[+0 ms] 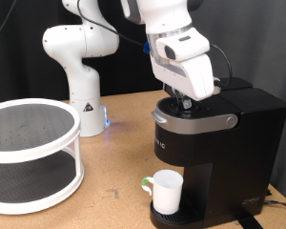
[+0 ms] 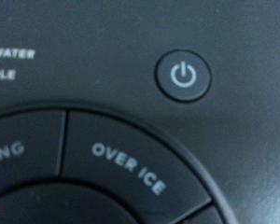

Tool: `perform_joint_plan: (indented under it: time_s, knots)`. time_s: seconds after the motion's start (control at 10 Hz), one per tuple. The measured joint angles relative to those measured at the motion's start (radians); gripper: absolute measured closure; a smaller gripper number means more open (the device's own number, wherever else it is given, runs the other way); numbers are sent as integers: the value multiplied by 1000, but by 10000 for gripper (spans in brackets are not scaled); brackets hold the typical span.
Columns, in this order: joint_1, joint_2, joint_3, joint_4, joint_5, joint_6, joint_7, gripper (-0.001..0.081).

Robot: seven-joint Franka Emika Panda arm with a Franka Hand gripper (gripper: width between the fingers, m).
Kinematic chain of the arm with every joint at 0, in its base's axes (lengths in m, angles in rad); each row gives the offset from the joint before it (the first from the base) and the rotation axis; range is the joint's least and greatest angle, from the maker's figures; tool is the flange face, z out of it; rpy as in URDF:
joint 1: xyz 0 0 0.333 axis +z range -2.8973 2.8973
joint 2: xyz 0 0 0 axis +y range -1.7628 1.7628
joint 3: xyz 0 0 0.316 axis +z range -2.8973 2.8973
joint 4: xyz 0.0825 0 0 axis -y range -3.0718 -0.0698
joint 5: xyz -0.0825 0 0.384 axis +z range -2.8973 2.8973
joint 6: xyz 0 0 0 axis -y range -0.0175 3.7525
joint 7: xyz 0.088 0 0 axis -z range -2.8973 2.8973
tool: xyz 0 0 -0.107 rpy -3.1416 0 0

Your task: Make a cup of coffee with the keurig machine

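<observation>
The cup (image 1: 166, 190) stands on the keurig machine (image 1: 214, 153)'s base, claw (image 1: 182, 101) above its lid.

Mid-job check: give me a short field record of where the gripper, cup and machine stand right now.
gripper: down on top of the keurig machine, jaws hidden
wrist view: power button and OVER ICE button close up
cup: upright on the drip tray under the spout
lid: closed
beside: white two-tier rack at exterior view's left
</observation>
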Motion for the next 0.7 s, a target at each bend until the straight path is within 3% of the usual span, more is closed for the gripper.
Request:
perform_joint_plan:
  time_s: [0.7]
  knots:
    - [-9, 36, -8, 63, 7, -128, 36, 806]
